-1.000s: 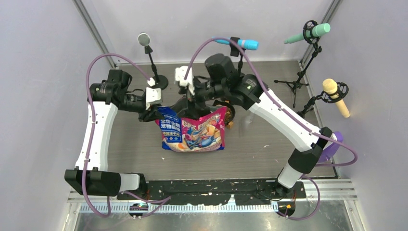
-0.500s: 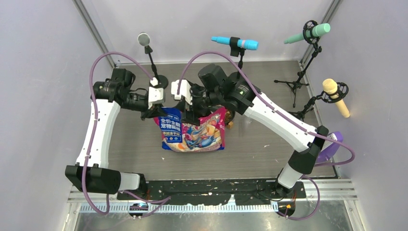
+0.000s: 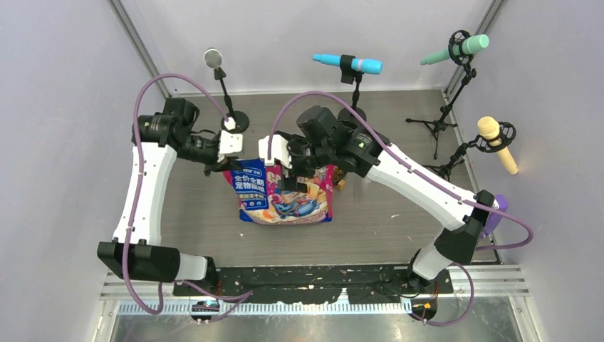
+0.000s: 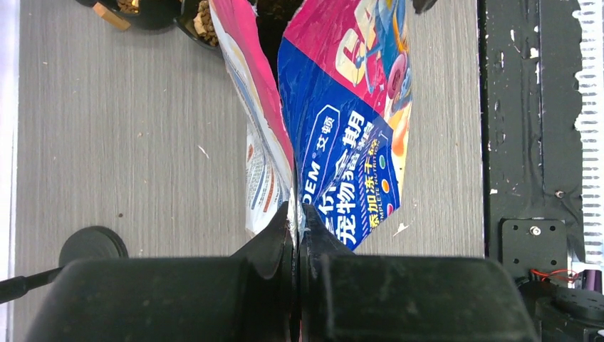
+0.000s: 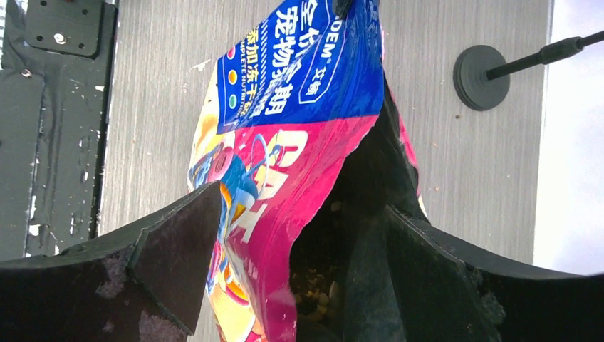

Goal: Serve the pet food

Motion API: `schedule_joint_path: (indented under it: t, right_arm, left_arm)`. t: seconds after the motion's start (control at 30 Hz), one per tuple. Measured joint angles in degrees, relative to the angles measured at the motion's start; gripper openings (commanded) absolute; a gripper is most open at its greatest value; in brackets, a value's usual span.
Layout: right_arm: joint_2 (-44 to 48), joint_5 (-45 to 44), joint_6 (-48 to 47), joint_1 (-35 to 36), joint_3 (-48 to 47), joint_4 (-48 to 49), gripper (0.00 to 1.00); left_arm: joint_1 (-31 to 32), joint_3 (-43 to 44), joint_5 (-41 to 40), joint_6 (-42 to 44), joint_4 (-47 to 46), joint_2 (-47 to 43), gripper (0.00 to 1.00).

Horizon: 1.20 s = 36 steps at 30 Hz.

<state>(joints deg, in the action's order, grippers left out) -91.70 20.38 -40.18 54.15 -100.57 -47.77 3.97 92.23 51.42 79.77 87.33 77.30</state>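
Note:
The pink-and-blue pet food bag [image 3: 285, 199] stands mid-table with its torn top open. My left gripper [image 3: 226, 169] is shut on the bag's upper left corner, and the blue film is pinched flat between its fingertips [image 4: 295, 214]. My right gripper [image 3: 293, 178] is open at the bag's mouth. One finger [image 5: 178, 246] is outside the pink front wall [image 5: 285, 185]; the other finger [image 5: 420, 274] is in the dark opening. Brown kibble [image 5: 317, 296] shows deep inside the bag. A black bowl [image 4: 203, 18] holding kibble peeks out behind the bag.
A second black bowl [image 4: 135, 7] sits beside the first. A microphone stand's round base [image 3: 238, 122] is just behind my left gripper. More microphone stands [image 3: 441, 125] stand at the back right. A purple object [image 3: 495, 214] lies at the right edge. A black rail [image 3: 320, 278] runs along the near edge.
My left gripper has shut on the bag's corner. My right gripper has moved nearer and down over the bag's mouth.

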Motion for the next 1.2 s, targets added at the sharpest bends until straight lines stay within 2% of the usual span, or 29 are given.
schedule_joint_path:
  t: [0.1, 0.17, 0.2, 0.23, 0.27, 0.33, 0.37, 0.47, 0.53, 0.6, 0.83, 0.97, 1.2]
  right_arm:
    - [0.9, -0.7, -0.7, 0.0, 0.3, 0.1, 0.82]
    - [1.5, -0.8, -1.3, -0.4, 0.3, 0.2, 0.73]
    - [1.9, -0.8, -1.6, -0.8, 0.3, 0.2, 0.64]
    - [2.2, -0.8, -1.7, -1.3, 0.3, 0.2, 0.58]
    - [2.5, -0.8, -2.0, -1.8, 0.3, 0.2, 0.47]
    - [3.1, -0.8, -2.0, -2.9, 0.3, -0.1, 0.43]
    - [3.3, -0.8, -2.2, -3.3, 0.3, -0.3, 0.45]
    - [4.0, -0.6, -2.1, -3.9, 0.3, -0.7, 0.71]
    - [4.5, 0.1, -1.6, -4.0, 0.3, -0.6, 0.82]
    - [4.9, 0.7, -0.8, -4.0, 0.3, -0.3, 0.88]
    - [5.1, 2.0, 1.5, -3.9, 0.3, 2.3, 0.99]
    - [3.4, 1.8, 2.6, -3.0, -1.4, 3.3, 0.96]
    - [-3.8, 1.1, 2.5, 0.2, -5.2, 4.7, 0.96]
  left_arm:
    - [-0.6, 1.7, -0.1, 2.0, 1.7, 1.2, 0.0]
    - [-1.0, 3.3, -0.3, 3.3, 2.8, 2.3, 0.0]
    - [-1.3, 3.9, -0.5, 3.7, 3.2, 2.8, 0.0]
    - [-1.5, 4.4, -0.7, 4.3, 3.5, 3.1, 0.0]
    - [-1.7, 4.6, -0.9, 4.7, 3.5, 3.3, 0.0]
    - [-2.0, 5.0, -1.1, 5.3, 3.6, 3.5, 0.0]
    - [-2.1, 5.1, -1.2, 5.6, 3.6, 3.5, 0.0]
    - [-2.1, 5.1, -1.2, 6.3, 3.7, 3.5, 0.0]
    - [-2.1, 5.1, -1.3, 6.2, 3.7, 3.5, 0.0]
    - [-2.1, 5.0, -1.3, 6.0, 3.7, 3.4, 0.0]
    - [-2.1, 3.4, -1.5, 4.8, 3.7, 1.5, 0.0]
    - [-2.1, 3.1, -1.8, 4.4, 3.7, 0.9, 0.0]
    - [-2.1, 2.8, -1.9, 4.2, 3.6, 0.6, 0.0]
